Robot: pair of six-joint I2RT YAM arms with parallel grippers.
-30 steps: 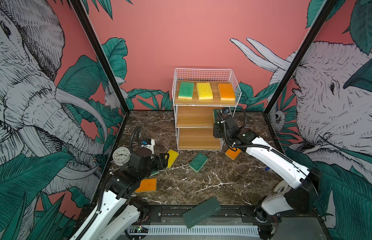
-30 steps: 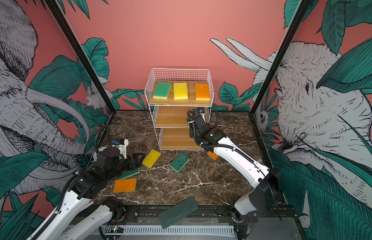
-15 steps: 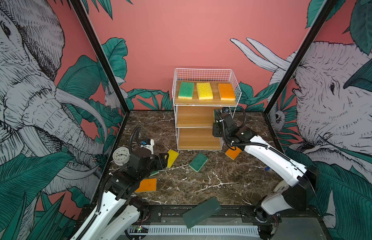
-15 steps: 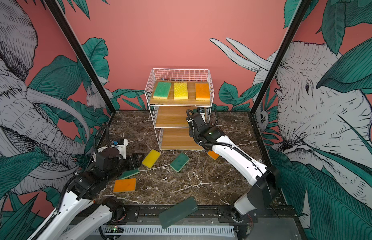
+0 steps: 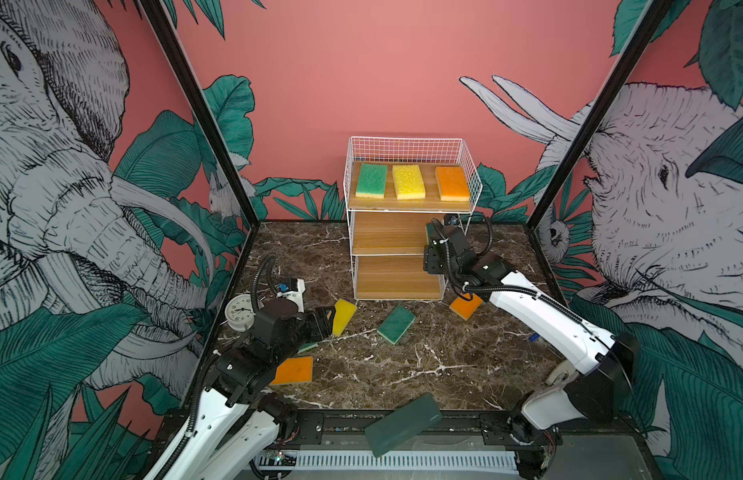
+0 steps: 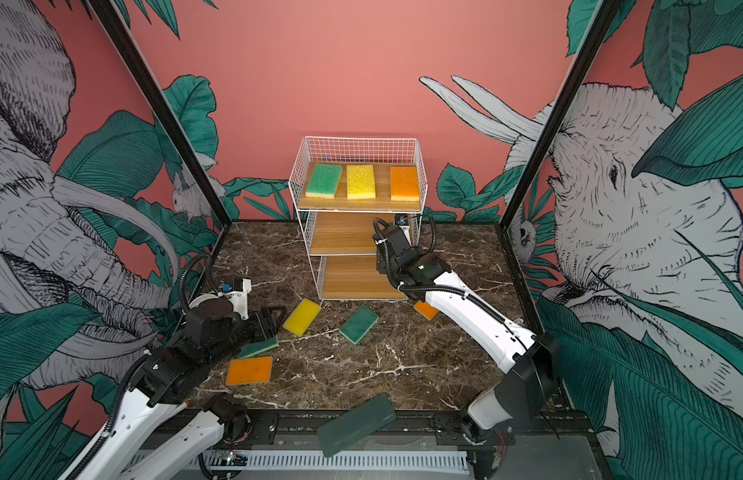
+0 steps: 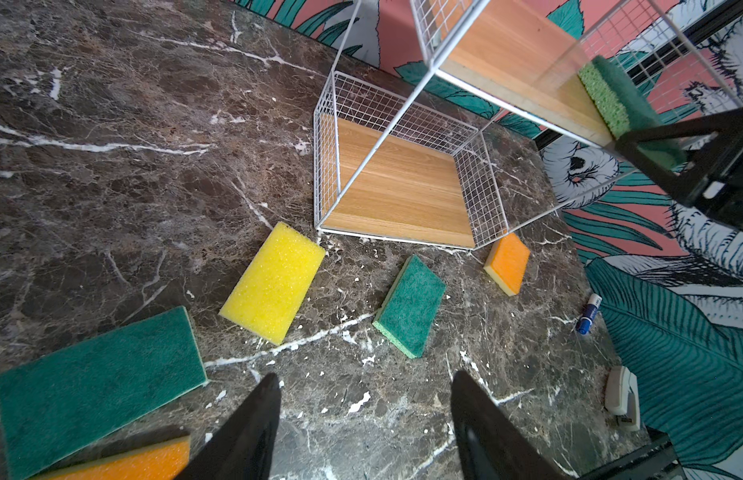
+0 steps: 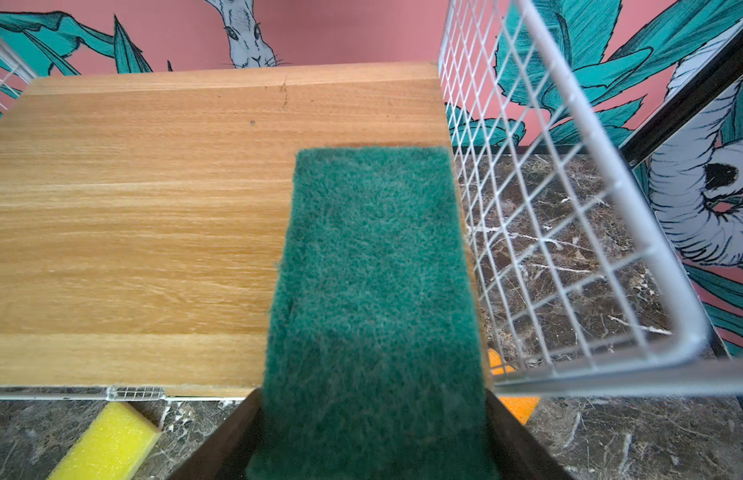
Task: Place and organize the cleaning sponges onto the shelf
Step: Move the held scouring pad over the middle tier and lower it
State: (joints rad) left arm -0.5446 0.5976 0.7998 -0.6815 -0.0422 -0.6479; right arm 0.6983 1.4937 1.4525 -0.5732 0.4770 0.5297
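- Pink mural walls (image 5: 403, 62) of elephants and leaves close in a dark marble bench (image 5: 424, 365)
- At the back of the bench stands the shelf (image 5: 386, 237), white wire with three stepped wooden boards; the bottom board is bare
- Left pincer (image 7: 364, 374) hangs low over the bench, fingers spread, nothing between them
- Right pincer (image 8: 372, 392) reaches to the middle board with its fingers flanking a sponge; whether they press it or have let go I cannot tell
- Dark green slab (image 5: 403, 417), bigger than any sponge, lies tilted across the front rail; I judge it no part of the job
- Top board carries a neat row: green sponge (image 5: 372, 180), yellow sponge (image 5: 408, 181), orange sponge (image 5: 452, 183), side by side and apart
- Scourer-up sponge (image 8: 374, 249) lies flat at the middle board's right end, just beside the wire side, its near end overhanging the front edge
- Five wait on the bench: loose yellow sponge (image 6: 302, 316), loose green sponge (image 6: 358, 324), corner orange sponge (image 6: 426, 309) by the shelf's foot, near orange sponge (image 6: 249, 370), and half-hidden green sponge (image 6: 259, 347) partly under the left arm
- Handling, as I judge it: light, soft foam that squashes and springs back, not fragile, and the rough scouring face should resist slipping; take each across its short width near the middle, fingers straddling the long edges, with a gentle squeeze
- Small extras: white clock (image 5: 240, 312) and blue marker (image 7: 588, 313)
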